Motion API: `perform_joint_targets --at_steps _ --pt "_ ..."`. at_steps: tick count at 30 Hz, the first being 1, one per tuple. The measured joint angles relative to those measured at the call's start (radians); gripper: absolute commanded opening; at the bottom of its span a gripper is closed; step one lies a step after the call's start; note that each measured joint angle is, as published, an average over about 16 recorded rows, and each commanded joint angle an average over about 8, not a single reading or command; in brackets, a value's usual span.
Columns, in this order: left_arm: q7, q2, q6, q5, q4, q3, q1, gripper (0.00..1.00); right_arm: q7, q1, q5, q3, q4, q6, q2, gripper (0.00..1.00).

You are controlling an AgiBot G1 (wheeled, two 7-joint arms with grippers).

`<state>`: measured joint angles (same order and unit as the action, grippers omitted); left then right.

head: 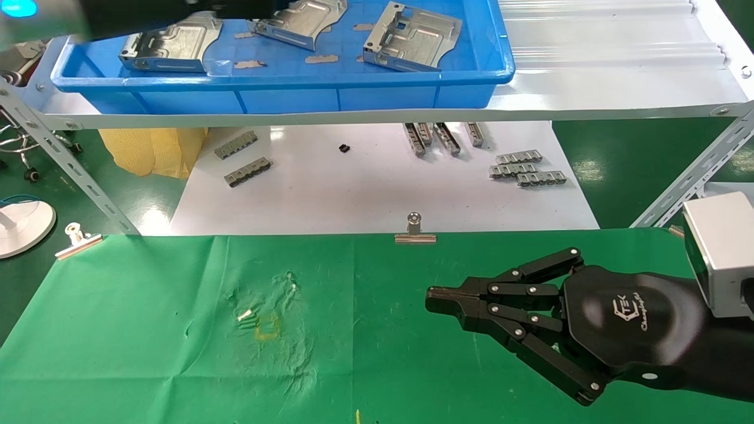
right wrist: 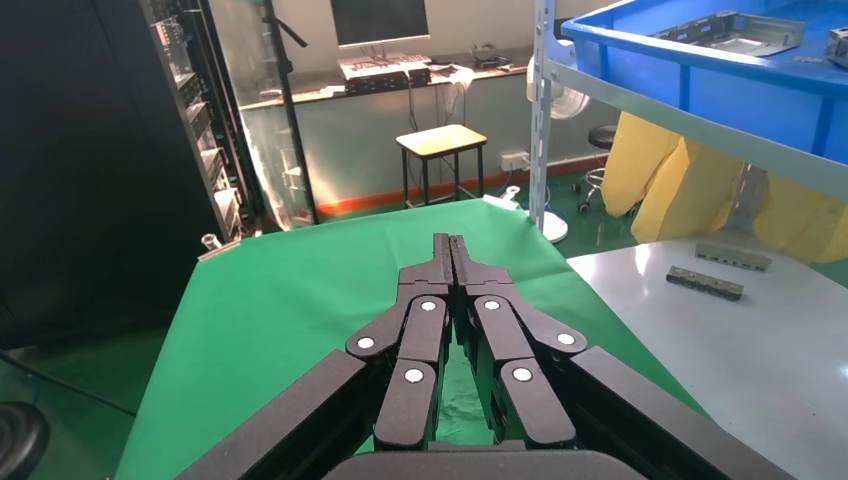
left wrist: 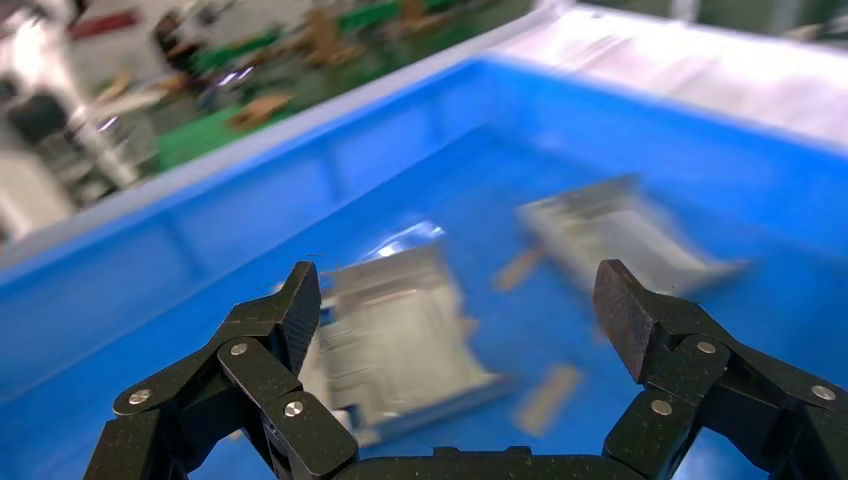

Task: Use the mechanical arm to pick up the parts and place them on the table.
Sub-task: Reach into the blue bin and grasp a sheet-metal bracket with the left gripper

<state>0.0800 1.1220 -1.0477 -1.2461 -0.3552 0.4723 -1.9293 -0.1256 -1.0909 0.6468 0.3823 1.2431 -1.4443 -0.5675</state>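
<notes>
Three shiny silver parts lie in a blue tray (head: 294, 94) on the white shelf: one at the left (head: 171, 47), one in the middle (head: 303, 20), one at the right (head: 409, 38). My left gripper (left wrist: 455, 300) is open and empty, hovering over the left part (left wrist: 395, 335); in the head view only its dark arm (head: 147, 15) shows at the top left. My right gripper (head: 433, 300) is shut and empty, hovering high over the green table (head: 177, 353) at the right; the right wrist view shows it pressed together (right wrist: 450, 245).
Small grey ridged strips (head: 527, 171) lie on a white sheet (head: 353, 194) under the shelf. Silver binder clips (head: 415, 231) hold the cloth's far edge. A yellow mark (head: 266, 327) sits mid-table. Slanted shelf braces (head: 70, 165) stand at both sides.
</notes>
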Motion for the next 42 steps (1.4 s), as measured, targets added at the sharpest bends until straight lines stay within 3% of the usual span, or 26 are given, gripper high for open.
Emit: perform_joint_targets --at_steps 1,7,9,20,33,34,40,42 --pt "-0.009 0.021 0.033 -0.012 0.039 0.004 -0.016 0.89 0.000 0.000 0.000 0.000 0.000 0.000 0.000 0.00" --pt "-0.044 0.119 0.184 -0.053 0.212 0.019 -0.077 0.14 0.000 0.000 0.000 0.000 0.000 0.000 0.000 0.00" --pt "-0.048 0.140 0.217 -0.058 0.249 0.021 -0.088 0.00 0.000 0.000 0.000 0.000 0.000 0.000 0.000 0.00" --pt "-0.016 0.198 0.313 -0.063 0.352 0.022 -0.110 0.00 0.000 0.000 0.000 0.000 0.000 0.000 0.000 0.00" --pt "0.034 0.212 0.341 -0.086 0.358 0.037 -0.100 0.00 0.000 0.000 0.000 0.000 0.000 0.000 0.000 0.02" --pt "0.035 0.212 0.342 -0.088 0.356 0.039 -0.099 0.00 0.000 0.000 0.000 0.000 0.000 0.000 0.000 0.07" --pt "0.032 0.213 0.351 -0.101 0.343 0.048 -0.097 0.00 0.000 0.000 0.000 0.000 0.000 0.000 0.000 0.81" --pt "0.030 0.214 0.354 -0.104 0.340 0.050 -0.096 0.00 0.000 0.000 0.000 0.000 0.000 0.000 0.000 0.99"
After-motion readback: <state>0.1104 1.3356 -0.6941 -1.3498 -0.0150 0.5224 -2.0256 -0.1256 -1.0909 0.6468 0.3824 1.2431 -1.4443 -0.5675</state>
